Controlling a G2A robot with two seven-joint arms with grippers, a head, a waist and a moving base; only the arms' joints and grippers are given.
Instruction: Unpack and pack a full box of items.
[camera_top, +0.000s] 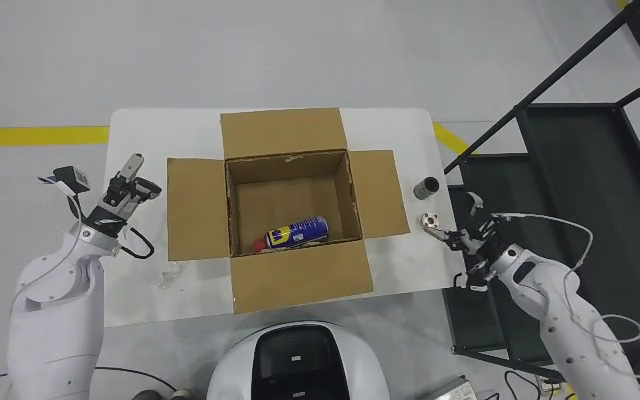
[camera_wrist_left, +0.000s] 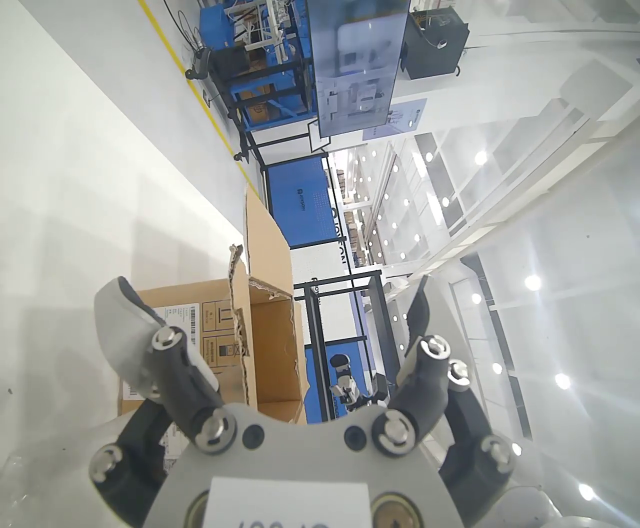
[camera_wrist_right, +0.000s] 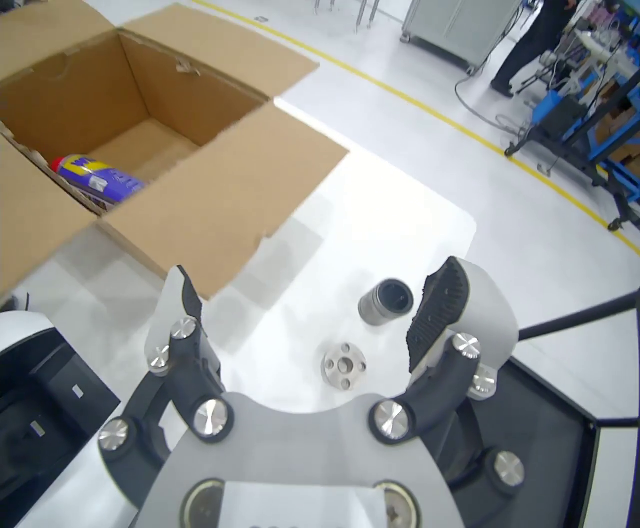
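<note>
An open cardboard box (camera_top: 290, 205) stands mid-table with all flaps spread. Inside it lies a blue and yellow spray can (camera_top: 296, 234) with a red cap, also seen in the right wrist view as the spray can (camera_wrist_right: 95, 175). On the table to the box's right stand a dark metal cylinder (camera_top: 427, 187) and a small round metal flange (camera_top: 430, 219). My right gripper (camera_wrist_right: 320, 305) hovers open just above the flange (camera_wrist_right: 344, 366) and cylinder (camera_wrist_right: 386, 302), empty. My left gripper (camera_top: 132, 182) is open and empty at the table's left edge, facing the box (camera_wrist_left: 260, 340).
A black metal rack (camera_top: 545, 200) stands against the table's right edge, close under my right arm. A small dark speck (camera_top: 163, 283) lies on the white table (camera_top: 160, 140) near the front left. Bare table surface lies left of the box.
</note>
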